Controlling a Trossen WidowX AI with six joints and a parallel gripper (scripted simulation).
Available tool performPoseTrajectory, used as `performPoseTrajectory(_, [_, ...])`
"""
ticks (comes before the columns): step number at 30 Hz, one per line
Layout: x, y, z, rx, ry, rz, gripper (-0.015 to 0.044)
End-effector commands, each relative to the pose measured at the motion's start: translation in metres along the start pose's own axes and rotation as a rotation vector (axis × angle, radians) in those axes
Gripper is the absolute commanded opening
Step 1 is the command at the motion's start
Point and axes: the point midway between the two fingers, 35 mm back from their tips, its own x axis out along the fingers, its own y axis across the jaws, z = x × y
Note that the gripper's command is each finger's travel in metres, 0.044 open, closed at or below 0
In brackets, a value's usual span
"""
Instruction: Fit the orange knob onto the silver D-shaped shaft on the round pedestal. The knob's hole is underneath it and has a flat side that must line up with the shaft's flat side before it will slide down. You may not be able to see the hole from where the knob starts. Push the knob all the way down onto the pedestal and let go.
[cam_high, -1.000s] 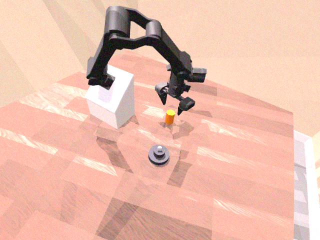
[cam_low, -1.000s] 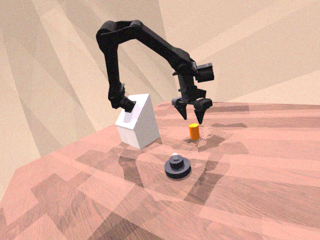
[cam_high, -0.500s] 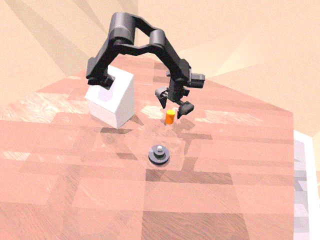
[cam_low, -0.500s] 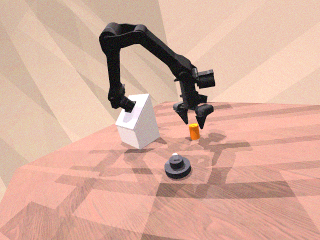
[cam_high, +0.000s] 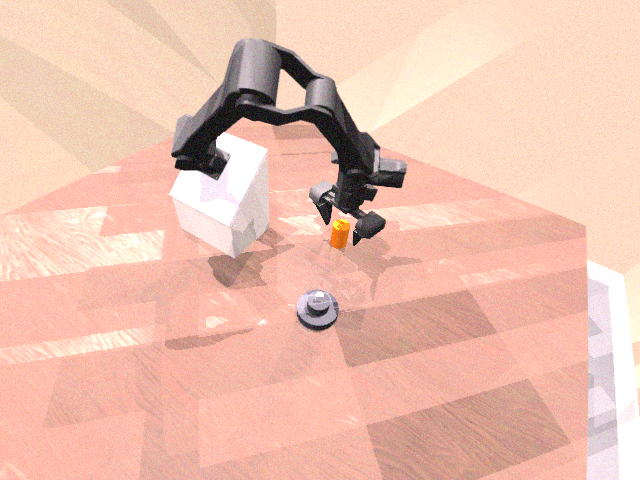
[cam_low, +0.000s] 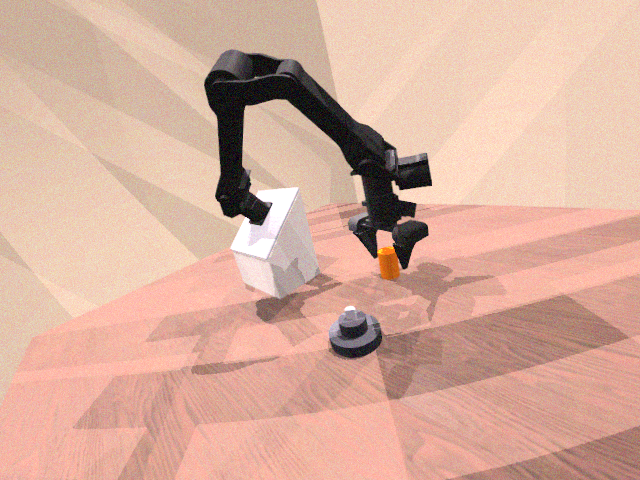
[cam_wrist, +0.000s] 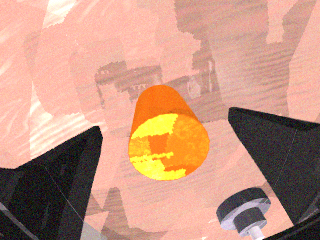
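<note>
The orange knob (cam_high: 339, 233) (cam_low: 387, 262) (cam_wrist: 167, 135) stands upright on the wooden table. My gripper (cam_high: 341, 230) (cam_low: 387, 254) (cam_wrist: 166, 123) is open, its two dark fingers on either side of the knob's upper part, with gaps on both sides. The dark round pedestal (cam_high: 317, 310) (cam_low: 355, 334) (cam_wrist: 243, 212) with the silver D-shaped shaft (cam_high: 317, 298) (cam_low: 349, 310) (cam_wrist: 256, 234) stands on the table in front of the knob, a short way nearer the top and exterior views. The knob's hole is hidden underneath it.
The white block (cam_high: 227, 196) (cam_low: 276, 250) that carries the arm's base stands to the left of the knob. A pale grey-white structure (cam_high: 610, 361) lies along the table's right edge.
</note>
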Motion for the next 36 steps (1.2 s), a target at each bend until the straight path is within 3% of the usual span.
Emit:
performPoseTrajectory(1, [0.007, 0.001, 0.0, -0.008, 0.004, -0.002, 0.044])
performPoseTrajectory(12, [0.022, 0.002, -0.002, -0.008, 0.007, -0.002, 0.044])
performPoseTrajectory(22, [0.022, 0.002, -0.002, -0.008, 0.007, -0.002, 0.0177])
performPoseTrajectory(28, [0.022, 0.002, -0.002, -0.008, 0.007, -0.002, 0.0138])
performPoseTrajectory(30, [0.02, 0.002, -0.001, -0.008, 0.006, -0.002, 0.0085])
performPoseTrajectory(33, [0.004, -0.001, 0.002, -0.008, 0.002, -0.002, 0.0006])
performPoseTrajectory(36, [-0.019, -0.003, 0.004, -0.009, -0.002, -0.001, 0.0])
